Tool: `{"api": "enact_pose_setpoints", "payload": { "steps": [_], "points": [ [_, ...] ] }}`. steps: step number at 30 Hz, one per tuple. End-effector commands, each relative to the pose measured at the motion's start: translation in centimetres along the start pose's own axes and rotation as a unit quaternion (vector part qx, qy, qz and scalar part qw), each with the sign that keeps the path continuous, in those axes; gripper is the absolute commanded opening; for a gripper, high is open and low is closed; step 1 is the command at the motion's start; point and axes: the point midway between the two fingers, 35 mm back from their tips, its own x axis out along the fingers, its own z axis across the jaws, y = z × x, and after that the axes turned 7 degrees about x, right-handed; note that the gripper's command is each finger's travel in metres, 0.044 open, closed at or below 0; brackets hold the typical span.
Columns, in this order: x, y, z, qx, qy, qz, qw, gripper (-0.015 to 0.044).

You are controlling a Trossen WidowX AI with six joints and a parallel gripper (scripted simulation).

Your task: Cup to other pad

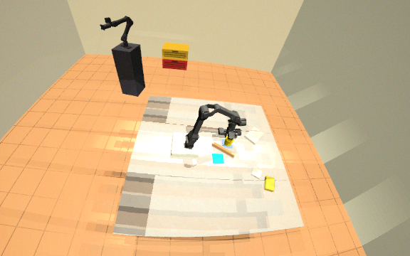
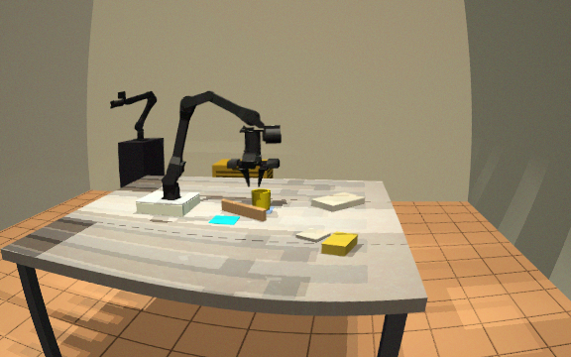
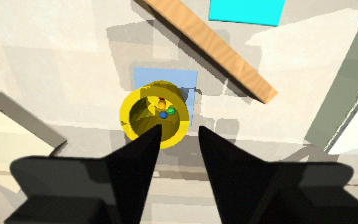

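The hand (image 2: 253, 177) hangs above the yellow cup (image 2: 261, 198) with open air between its fingertips and the rim, its fingers partly closed with nothing between them. A long wooden bar (image 2: 244, 209) lies on the tabletop (image 2: 216, 258) just beside the cup, slanting between it and the cyan pad (image 2: 224, 220), so a low straight path that way is blocked; going over the bar is free. On the cup's other side the cream slab (image 2: 338, 200) sits well apart, leaving open tabletop between them. The yellow block (image 2: 339, 243) and small cream tile (image 2: 313, 234) lie well off toward the near edge.
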Motion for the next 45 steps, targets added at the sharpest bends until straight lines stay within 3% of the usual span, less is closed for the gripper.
{"api": "enact_pose_setpoints", "payload": {
  "steps": [1, 24, 38, 45],
  "points": [
    [1.2, 0.0, -0.3, 0.002, 0.008, 0.0, 1.0, 0.0167],
    [4.9, 0.0, -0.5, 0.002, 0.009, 0.0, 1.0, 0.0167],
    [5.0, 0.0, -0.5, 0.002, 0.009, 0.0, 1.0, 0.0167],
    [4.8, -0.1, -0.3, 0.0, 0.006, -0.002, 1.0, 0.012]
  ]
}}
